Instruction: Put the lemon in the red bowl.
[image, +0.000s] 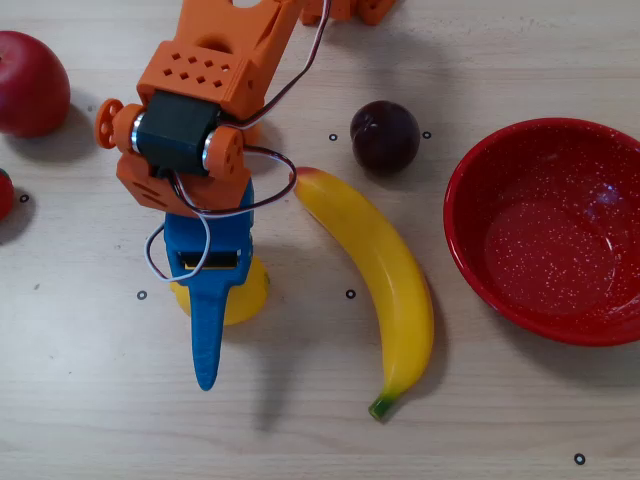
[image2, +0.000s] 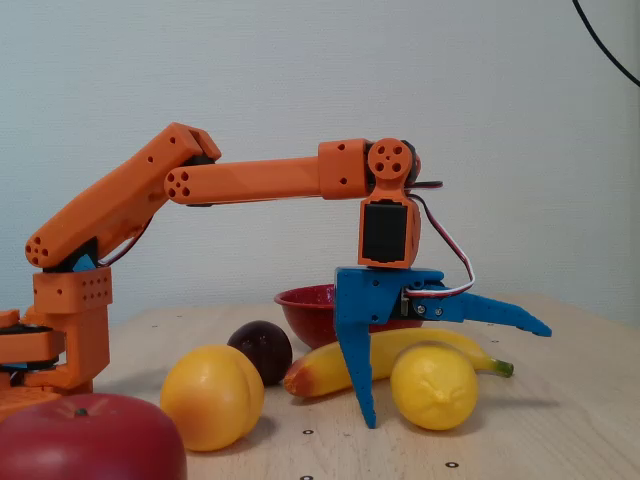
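Observation:
The lemon (image: 252, 290) lies on the wooden table, mostly hidden under my blue gripper (image: 208, 330) in the overhead view. In the fixed view the lemon (image2: 433, 388) rests on the table between the open jaws of my gripper (image2: 458, 377). One finger points down just left of it and the other sticks out level above it. The red bowl (image: 470, 250) with white speckles stands empty at the overhead view's right edge. In the fixed view the bowl (image2: 300, 308) shows behind the gripper.
A banana (image: 385, 275) lies between the lemon and the bowl. A dark plum (image: 385, 135) sits above it. A red apple (image: 30, 85) is at the top left. An orange-yellow fruit (image2: 212, 395) sits near the fixed camera.

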